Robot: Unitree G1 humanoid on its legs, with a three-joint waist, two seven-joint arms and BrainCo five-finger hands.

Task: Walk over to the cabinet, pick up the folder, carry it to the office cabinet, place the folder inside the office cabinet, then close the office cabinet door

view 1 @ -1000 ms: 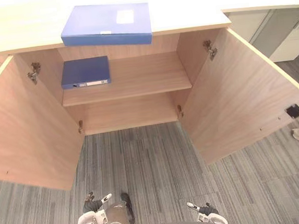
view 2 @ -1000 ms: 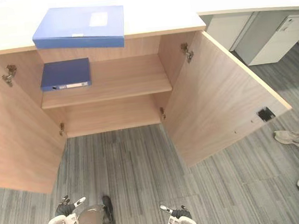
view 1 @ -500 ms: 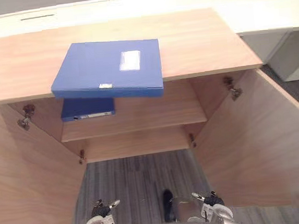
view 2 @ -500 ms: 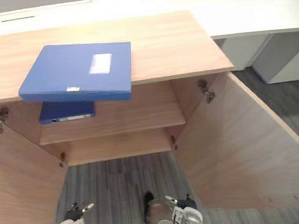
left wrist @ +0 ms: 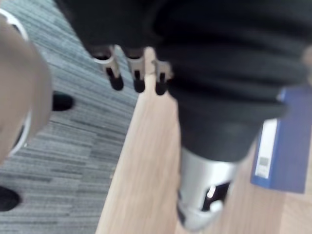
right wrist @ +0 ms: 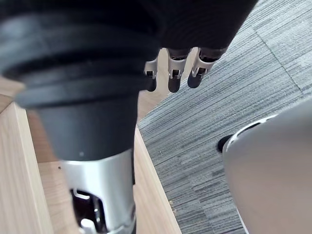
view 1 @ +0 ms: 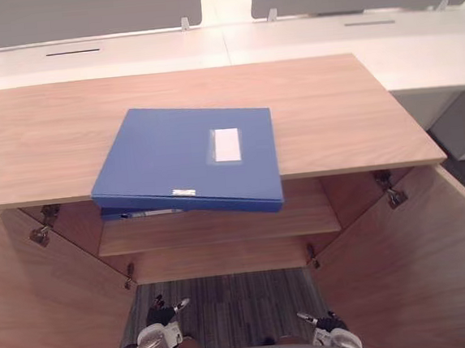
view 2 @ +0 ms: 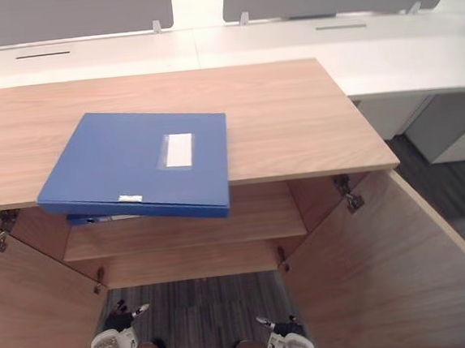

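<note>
Above and ahead of our left hand [view 1: 160, 340], the cabinet top [view 1: 333, 116] bears a blue folder [view 1: 186, 158] overhanging its front edge; the shelf [view 1: 245, 226] below carries a second folder [view 1: 126, 213].

Shelf folder [view 1: 120, 213] mostly hid behind folder [view 1: 184, 158].

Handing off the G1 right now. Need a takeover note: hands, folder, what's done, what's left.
Hands: left hand open and empty, low in front of the cabinet. The right hand is open and empty, equally low.
Things: the flat blue plastic folder lies on the light wooden cabinet top, its near edge overhanging the front. A darker blue folder lies on the inner shelf, at its left end. Both wooden doors stand open.
Done: the robot stands at the cabinet.
Left: grasp the folder, carry it, place it inside, close the door.
</note>
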